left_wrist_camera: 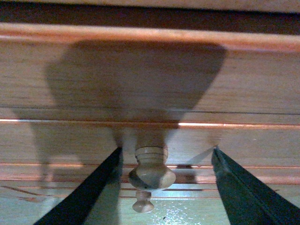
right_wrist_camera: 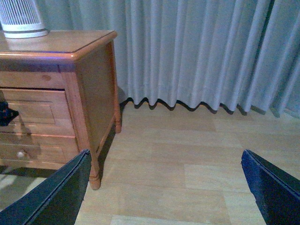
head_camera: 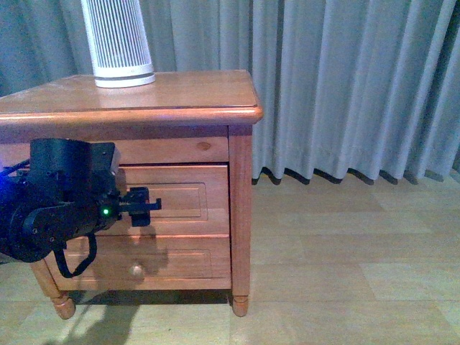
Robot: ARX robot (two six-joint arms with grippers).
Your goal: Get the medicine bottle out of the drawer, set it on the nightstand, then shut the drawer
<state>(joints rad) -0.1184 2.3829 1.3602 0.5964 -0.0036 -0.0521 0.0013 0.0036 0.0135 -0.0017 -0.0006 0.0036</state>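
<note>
The nightstand [head_camera: 194,90] stands at the left, and its upper drawer [head_camera: 188,198] is shut. The medicine bottle is hidden. My left gripper [head_camera: 144,205] is held right in front of that drawer, covering the knob in the front view. In the left wrist view my left gripper [left_wrist_camera: 167,151] is open and the drawer's round wooden knob [left_wrist_camera: 152,172] sits between its dark fingers [left_wrist_camera: 86,194], touching neither. My right gripper [right_wrist_camera: 165,157] is open over bare floor to the right of the nightstand [right_wrist_camera: 89,79], holding nothing.
A tall white ribbed device [head_camera: 117,43] stands on the nightstand's top at the back left. The shorter lower drawer [head_camera: 180,262] with its knob [head_camera: 135,270] is shut. Grey curtains [head_camera: 345,86] hang behind, above pale wood flooring [head_camera: 345,273].
</note>
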